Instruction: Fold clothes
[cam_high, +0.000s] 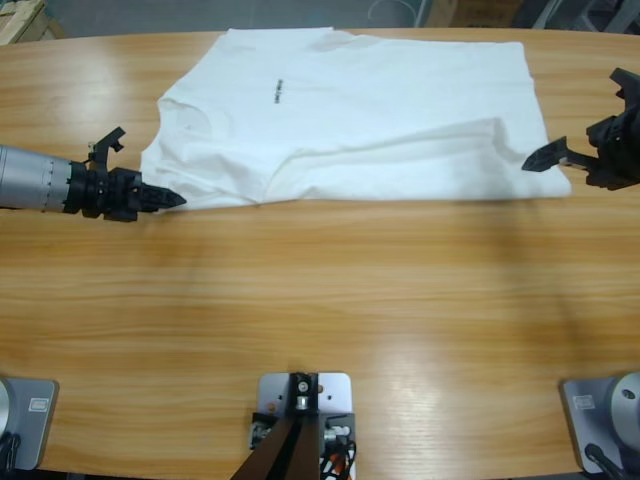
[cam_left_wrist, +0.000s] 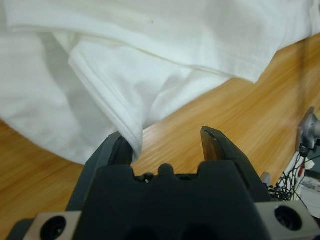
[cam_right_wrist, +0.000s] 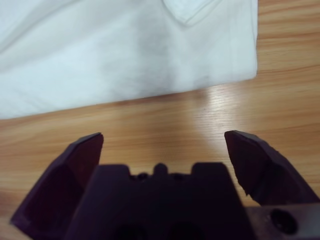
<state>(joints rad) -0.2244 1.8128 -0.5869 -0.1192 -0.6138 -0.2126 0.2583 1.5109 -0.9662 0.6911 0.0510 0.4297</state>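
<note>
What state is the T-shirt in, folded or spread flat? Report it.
Partly folded. The T-shirt has its near edge doubled over into a straight edge, with a sleeve hem layered on top; its chest print still shows.

T-shirt (cam_high: 400, 110): 1 (white) | arms: 2 | table (cam_high: 320, 300): 1

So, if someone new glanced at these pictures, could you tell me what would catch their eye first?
The white T-shirt dominates, spread across the far half of the wooden table with tiny dark print on its chest. The left gripper comes in from the left edge, jaws open, a hem of the shirt lying against one jaw. The right gripper sits open at the shirt's opposite end, apparently gripping nothing.
</note>
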